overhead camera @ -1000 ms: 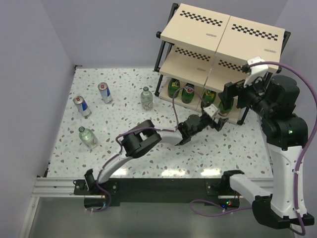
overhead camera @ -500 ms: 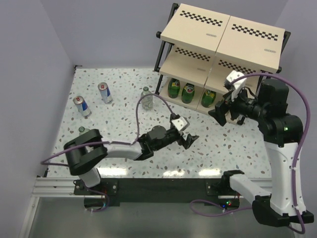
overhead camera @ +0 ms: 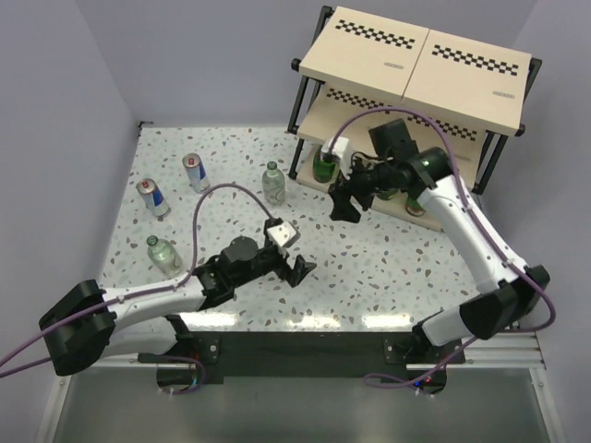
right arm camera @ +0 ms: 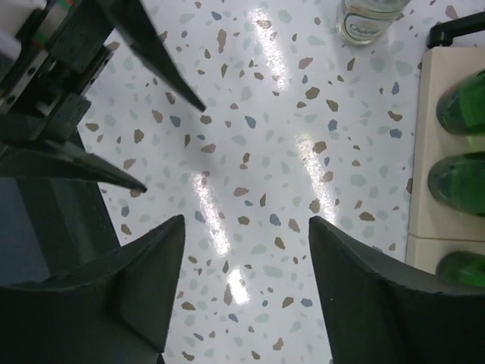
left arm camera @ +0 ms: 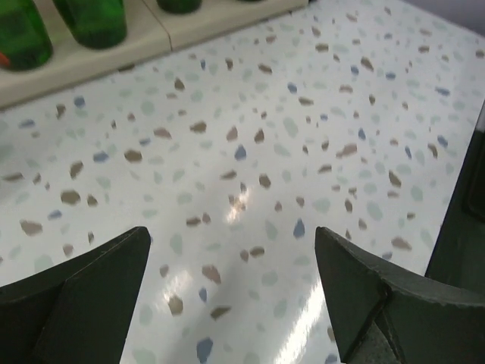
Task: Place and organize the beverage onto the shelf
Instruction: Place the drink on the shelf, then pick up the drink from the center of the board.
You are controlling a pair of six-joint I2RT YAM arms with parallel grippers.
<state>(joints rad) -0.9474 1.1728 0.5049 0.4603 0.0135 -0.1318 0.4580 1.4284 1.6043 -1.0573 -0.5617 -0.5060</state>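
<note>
The shelf (overhead camera: 420, 57) stands at the back right. Green bottles (overhead camera: 324, 166) stand on its bottom board, partly hidden by my right arm. In the right wrist view three green bottles (right arm camera: 460, 182) line the board (right arm camera: 430, 227). On the floor are two clear bottles (overhead camera: 273, 184) (overhead camera: 162, 255) and two blue-and-silver cans (overhead camera: 195, 172) (overhead camera: 152, 197). My right gripper (overhead camera: 343, 205) (right arm camera: 246, 221) hangs open and empty in front of the shelf's left end. My left gripper (overhead camera: 300, 268) (left arm camera: 231, 233) is open and empty over the bare floor.
The shelf's black frame leg (right arm camera: 455, 30) and one clear bottle (right arm camera: 369, 18) lie at the top of the right wrist view. My left gripper's fingers (right arm camera: 163, 64) show there too, at the upper left. Purple walls close in the speckled floor (overhead camera: 388, 277).
My left arm has pulled back from the shelf toward the near left. My right arm has swung left from the shelf's right end to its left end.
</note>
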